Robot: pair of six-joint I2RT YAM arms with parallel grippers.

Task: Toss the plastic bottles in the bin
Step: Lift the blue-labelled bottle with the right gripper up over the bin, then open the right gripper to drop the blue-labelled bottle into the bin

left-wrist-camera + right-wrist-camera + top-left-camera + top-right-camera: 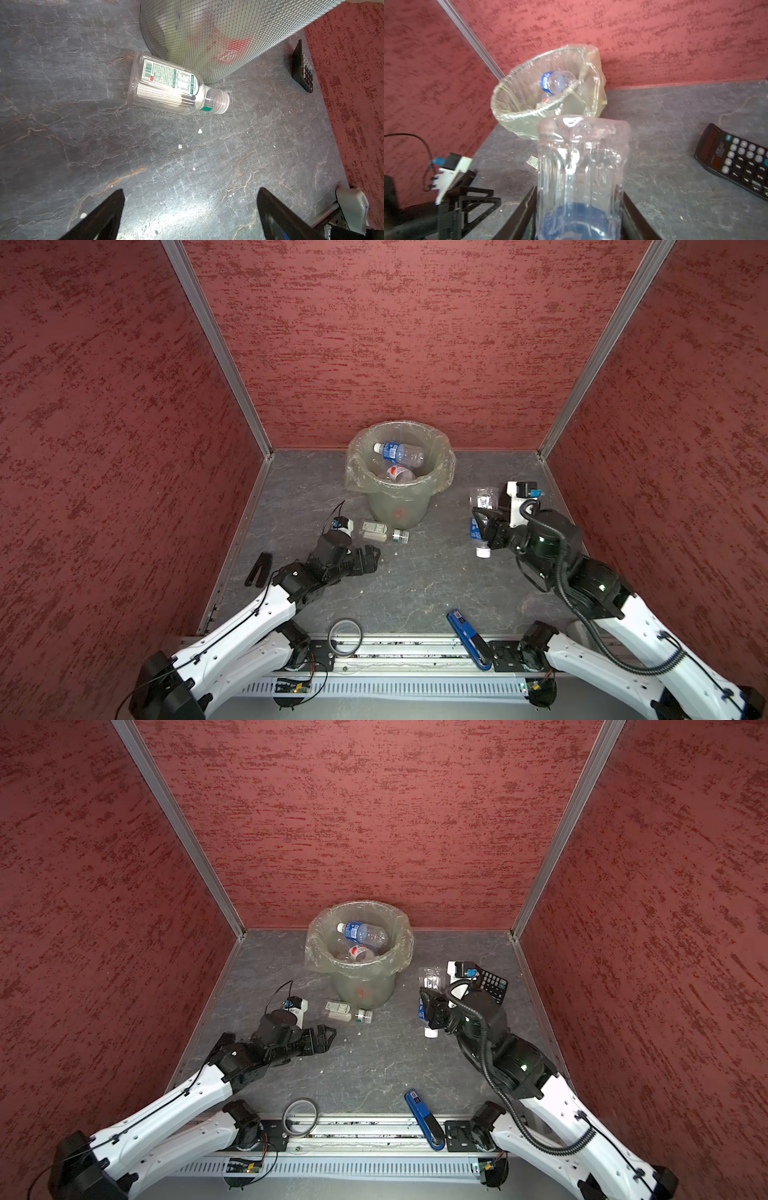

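Right gripper [484, 526] pinched a clear blue-labelled bottle [483, 499] across its label band, one black finger [527, 207] pressed on each flank. The bottle was held off the grey table [415, 580], base at 12 o'clock and white cap at 6 o'clock in both top views, and it stood at about 4 o'clock from the bin [399, 506], well apart from it. The right wrist view showed its crumpled clear base [581, 145] in front of the bin's bag-lined rim [519, 116]. The bin stood at 12 o'clock on the table, close to the back wall, and held two more bottles: one with a blue label [397, 452] lying across the top and one with a red, white and blue label [399, 473] below it. At 7 o'clock from the bin's foot a green-labelled bottle [380, 531] lay on its side, cap toward 3 o'clock, just beside the mesh wall [207, 31]; whether they touched I could not tell. Left gripper [370, 558] hovered at 7 o'clock from that lying bottle with its fingers spread wide and nothing between them. A black calculator [492, 984] lay at 2 o'clock from the right gripper. At the table's 6 o'clock edge a blue-and-black tool [467, 639] and a tape ring [345, 637] rested partly on the metal rail.
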